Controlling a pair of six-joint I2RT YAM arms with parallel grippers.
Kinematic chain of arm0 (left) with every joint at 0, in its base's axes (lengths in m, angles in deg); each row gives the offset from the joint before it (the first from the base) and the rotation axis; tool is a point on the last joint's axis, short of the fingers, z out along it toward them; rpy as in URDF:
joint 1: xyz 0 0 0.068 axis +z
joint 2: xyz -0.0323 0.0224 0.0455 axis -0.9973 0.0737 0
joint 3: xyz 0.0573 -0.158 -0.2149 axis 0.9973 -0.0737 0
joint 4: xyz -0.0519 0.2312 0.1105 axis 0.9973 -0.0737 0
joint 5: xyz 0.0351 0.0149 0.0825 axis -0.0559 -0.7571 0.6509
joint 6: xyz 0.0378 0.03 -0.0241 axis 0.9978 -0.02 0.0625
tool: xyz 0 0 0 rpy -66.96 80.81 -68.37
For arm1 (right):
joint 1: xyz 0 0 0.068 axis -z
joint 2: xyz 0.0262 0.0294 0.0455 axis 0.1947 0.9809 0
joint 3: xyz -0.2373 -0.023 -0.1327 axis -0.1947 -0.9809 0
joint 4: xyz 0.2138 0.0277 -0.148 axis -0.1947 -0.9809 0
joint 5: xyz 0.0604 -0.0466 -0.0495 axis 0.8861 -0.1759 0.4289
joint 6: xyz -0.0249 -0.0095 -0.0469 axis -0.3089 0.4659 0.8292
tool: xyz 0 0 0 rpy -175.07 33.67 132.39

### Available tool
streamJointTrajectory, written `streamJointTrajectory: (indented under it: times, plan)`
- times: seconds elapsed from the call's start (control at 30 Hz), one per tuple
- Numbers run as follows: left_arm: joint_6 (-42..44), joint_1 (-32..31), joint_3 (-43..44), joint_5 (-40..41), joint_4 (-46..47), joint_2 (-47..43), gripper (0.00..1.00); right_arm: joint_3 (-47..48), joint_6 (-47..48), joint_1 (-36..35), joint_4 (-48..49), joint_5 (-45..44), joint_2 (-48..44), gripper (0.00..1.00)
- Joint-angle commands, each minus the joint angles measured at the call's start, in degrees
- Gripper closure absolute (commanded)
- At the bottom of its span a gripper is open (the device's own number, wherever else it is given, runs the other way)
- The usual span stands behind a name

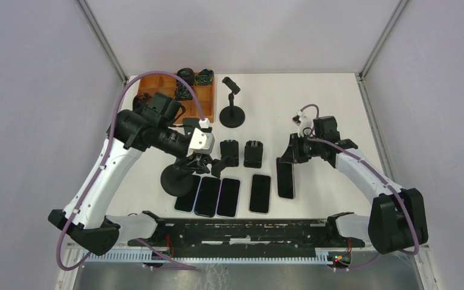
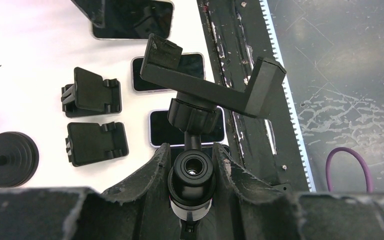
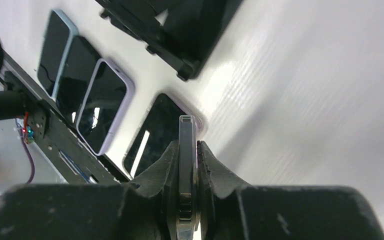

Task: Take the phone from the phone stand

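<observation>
The black phone stand (image 1: 177, 179) has a round base held up in the air, and its clamp (image 2: 207, 85) is empty. My left gripper (image 1: 200, 162) is shut on the stand's neck (image 2: 192, 172), just below the clamp. My right gripper (image 1: 291, 154) is shut on a dark phone (image 1: 286, 178) and holds it on edge at the right end of the phone row. In the right wrist view the phone (image 3: 186, 150) stands edge-on between my fingers (image 3: 215, 167). Whether it touches the table is unclear.
Several phones (image 1: 229, 197) lie face up in a row at the near edge. Two small folded stands (image 1: 253, 153) sit behind them. Another upright stand (image 1: 232, 109) and an orange parts tray (image 1: 157, 90) are at the back. The arms' black base rail (image 1: 248, 232) runs along the front.
</observation>
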Motion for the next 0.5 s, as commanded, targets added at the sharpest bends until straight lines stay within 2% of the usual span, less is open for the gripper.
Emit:
streamJointTrajectory:
  times: [0.0, 0.2, 0.37, 0.47]
  plan:
    - [0.24, -0.21, 3.29, -1.16, 2.31, -1.33, 0.98, -5.28, -0.8, 0.05, 7.48, 2.08, 2.41, 1.0]
    - [0.31, -0.22, 3.12, -1.17, 2.65, -1.31, 0.98, -7.5, -1.42, 0.05, 12.23, 2.79, 8.7, 1.0]
    - [-1.29, -0.25, 3.08, -1.18, 3.88, -1.14, 0.98, -7.85, -6.82, 0.0, 18.74, 1.92, 11.24, 1.0]
    - [-1.35, -0.23, 3.11, -1.04, 3.98, -0.99, 0.98, -6.92, -8.17, -0.02, 19.82, -1.24, 12.36, 0.81]
